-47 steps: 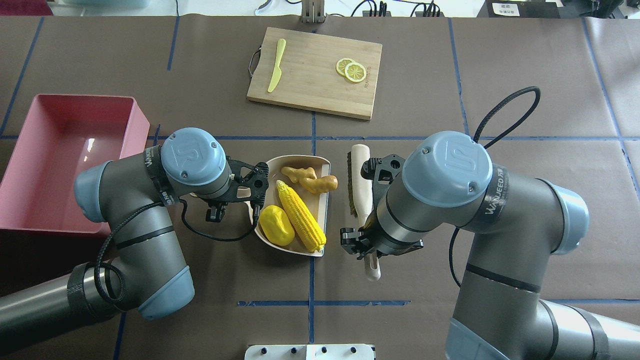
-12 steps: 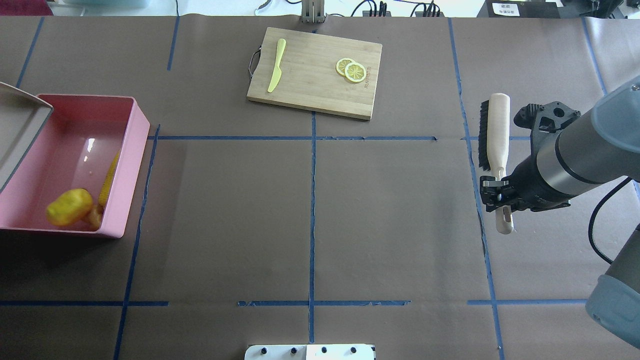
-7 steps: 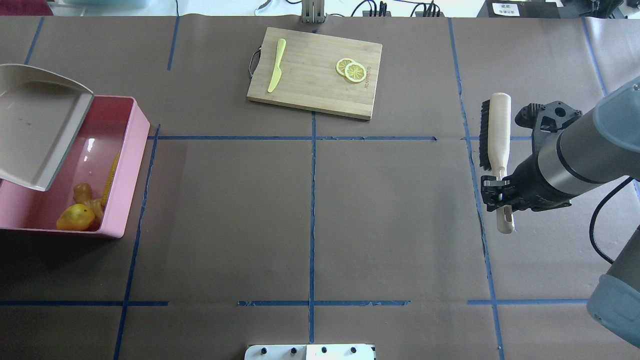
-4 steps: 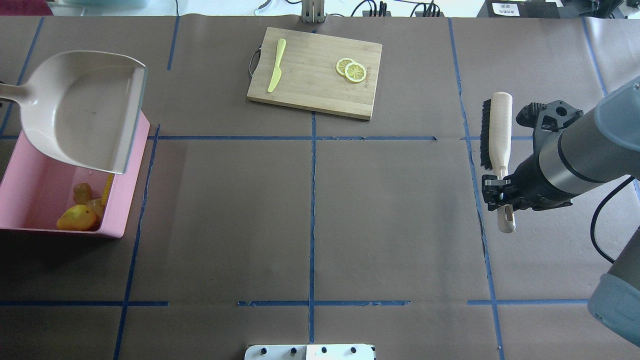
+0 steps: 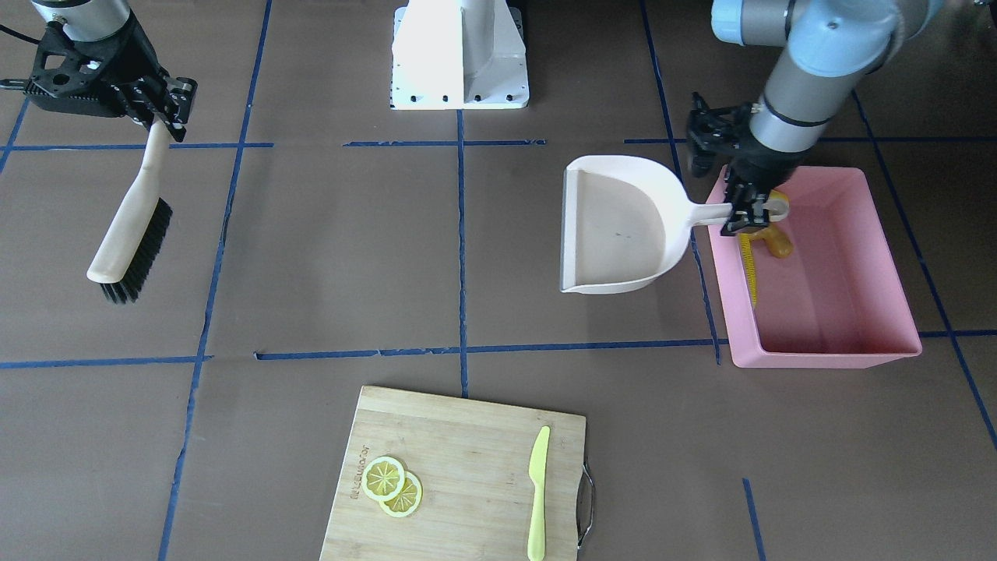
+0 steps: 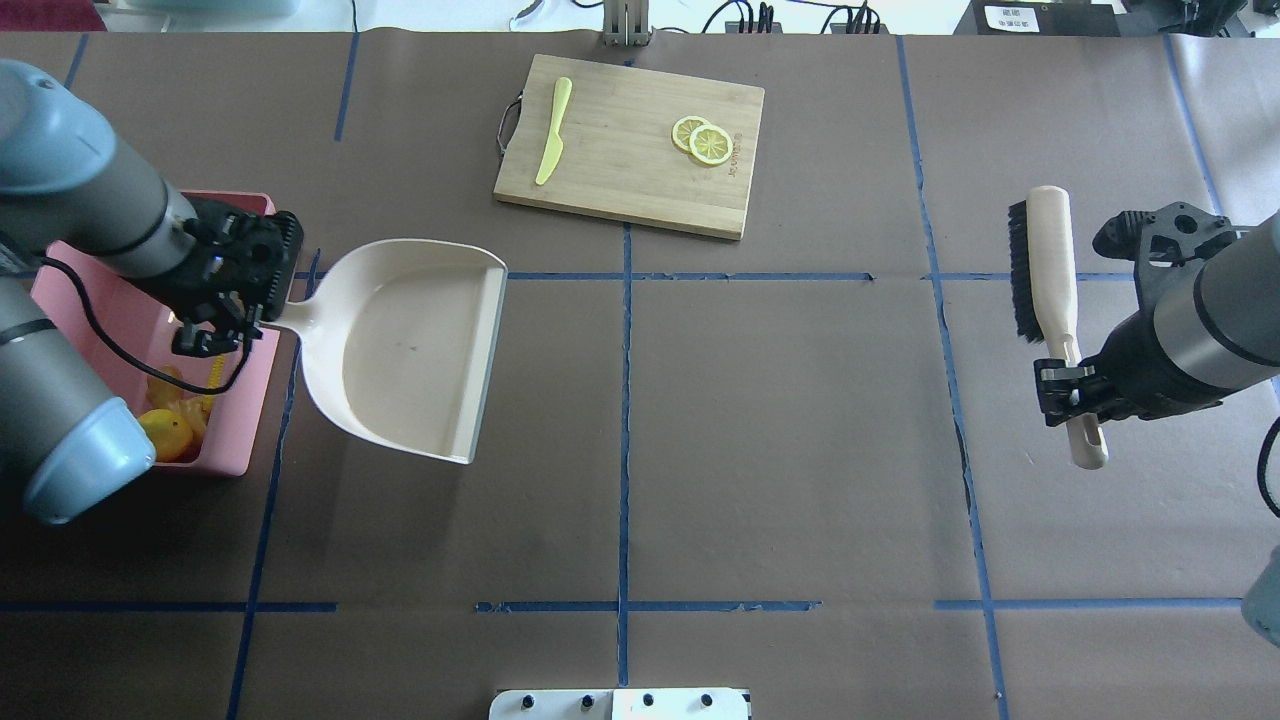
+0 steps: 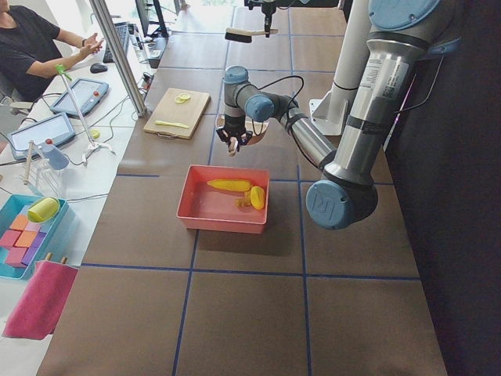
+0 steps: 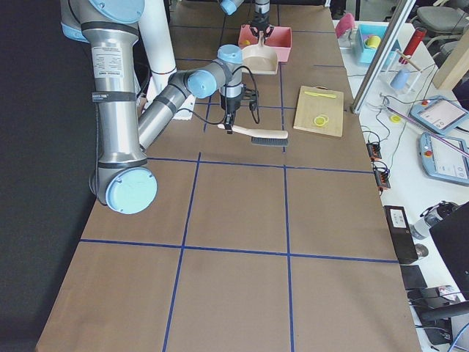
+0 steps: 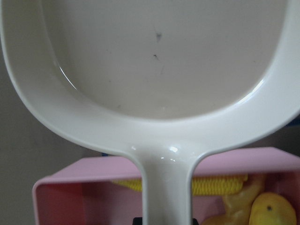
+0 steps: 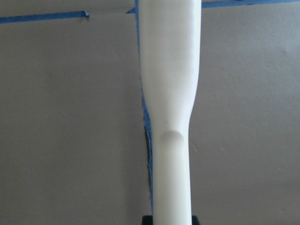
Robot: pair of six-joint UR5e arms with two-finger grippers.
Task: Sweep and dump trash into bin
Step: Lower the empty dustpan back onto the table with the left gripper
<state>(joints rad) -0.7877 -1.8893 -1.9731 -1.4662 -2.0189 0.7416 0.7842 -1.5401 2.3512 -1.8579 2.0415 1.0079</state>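
The pink bin (image 6: pixel 250 400) (image 5: pixel 826 343) stands at the table's left end. In it lie the corn cob (image 7: pixel 228 185) (image 9: pixel 215 185), the potato-like lump (image 6: pixel 165 432) (image 7: pixel 257 197) and the ginger root (image 5: pixel 777 245) (image 9: pixel 234 206). My left gripper (image 6: pixel 225 325) (image 5: pixel 744 214) is shut on the handle of the empty cream dustpan (image 6: pixel 400 345) (image 5: pixel 615 226), held level just right of the bin. My right gripper (image 6: pixel 1065 385) (image 5: pixel 163 101) is shut on the handle of a wooden brush (image 6: pixel 1045 260) (image 5: pixel 128 234) above the table's right side.
A wooden cutting board (image 6: pixel 630 145) (image 5: pixel 459 475) at the far middle carries a yellow-green knife (image 6: pixel 553 130) and lemon slices (image 6: pixel 703 140). Blue tape lines cross the brown table cover. An operator (image 7: pixel 31 43) sits beyond the far edge.
The trash went from the dustpan into the bin. My left arm has swung the emptied dustpan back out to the bin's right and levelled it. My right gripper with the brush shifted slightly right.
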